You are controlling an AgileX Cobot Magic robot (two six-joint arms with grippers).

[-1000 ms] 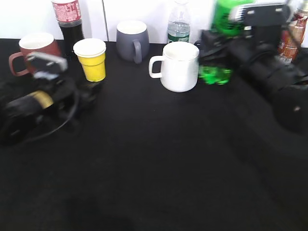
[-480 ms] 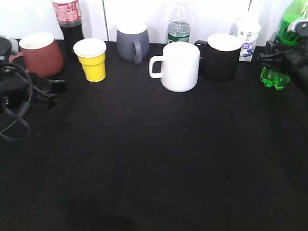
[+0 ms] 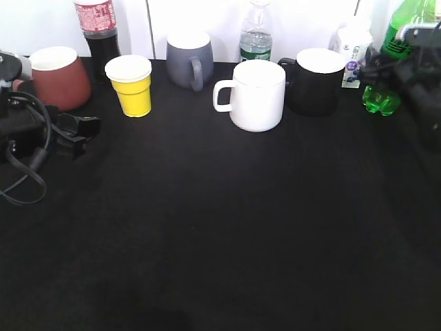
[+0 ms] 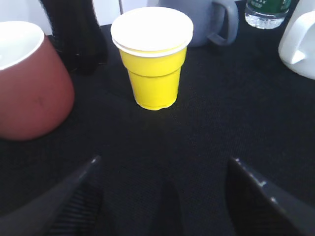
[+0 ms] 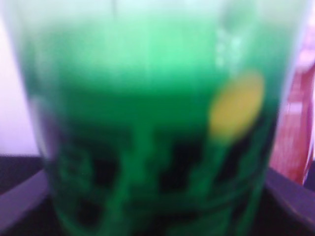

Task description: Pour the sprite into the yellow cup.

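**Bottle far right, cup far left: long carry ahead**

Left tool (image 4: 162, 196) hovers above the surface (image 3: 220, 227), fingers spread wide w/ nothing between them. Yellow cup (image 4: 151, 54) stands upright straight ahead of it, just beyond the fingertips; brown-red mug (image 4: 29, 83) beside the cup on the tool's left, dark cola bottle (image 3: 97, 31) behind.

Mid row: grey mug (image 3: 189, 58), white mug (image 3: 255, 95), black mug (image 3: 313, 79).

Right tool (image 3: 403, 58) is at the far edge, open around the sprite bottle (image 3: 393, 62); its fingers flank the blurred green body in the wrist view. Bottle's long axis approx upright, leaning a bit, neck end up and out of frame, lobed base down.

Risks, as I judge: carrying across could clip the black or white mug; the light cup may tip if the stream hits its rim; the left tool could bump it.
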